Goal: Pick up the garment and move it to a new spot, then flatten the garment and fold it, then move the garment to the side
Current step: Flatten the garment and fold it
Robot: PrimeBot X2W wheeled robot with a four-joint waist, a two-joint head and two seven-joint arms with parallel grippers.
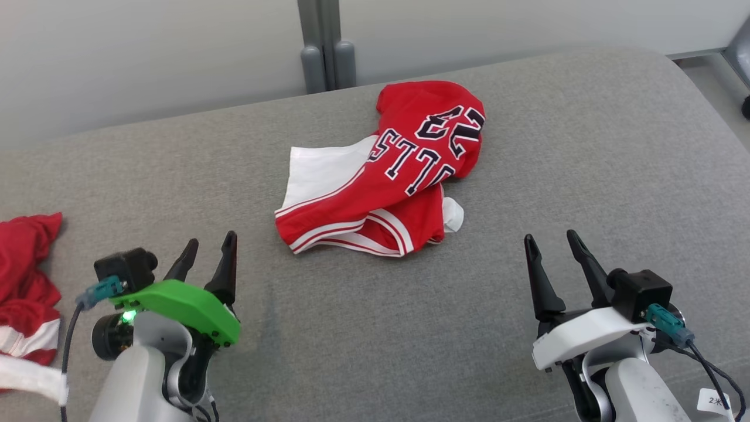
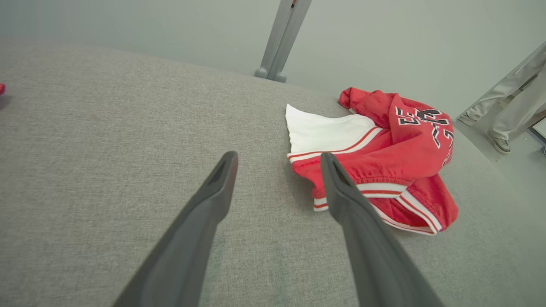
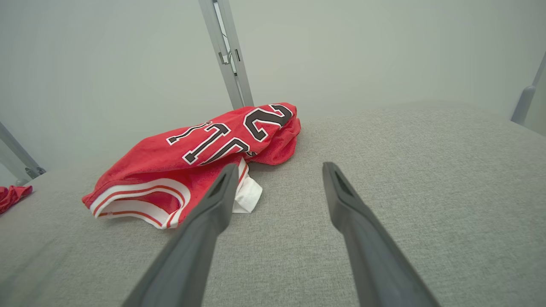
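Note:
A crumpled red garment (image 1: 387, 176) with white panels, white-and-red trim and dark letters lies bunched in the middle of the grey padded surface (image 1: 586, 176). The same garment (image 2: 384, 157) lies ahead and to the right in the left wrist view, and the garment (image 3: 192, 157) lies ahead-left in the right wrist view. My left gripper (image 1: 210, 253) hovers open at the lower left, short of the garment's near-left edge. My right gripper (image 1: 553, 249) stands open at the lower right, apart from the garment. Nothing sits between the fingers of either.
Another red and white cloth (image 1: 26, 293) lies heaped at the left edge of the surface. A grey post (image 1: 327, 47) stands behind the far edge against a pale wall. A person's legs and shoes (image 2: 507, 102) stand off the surface's right side.

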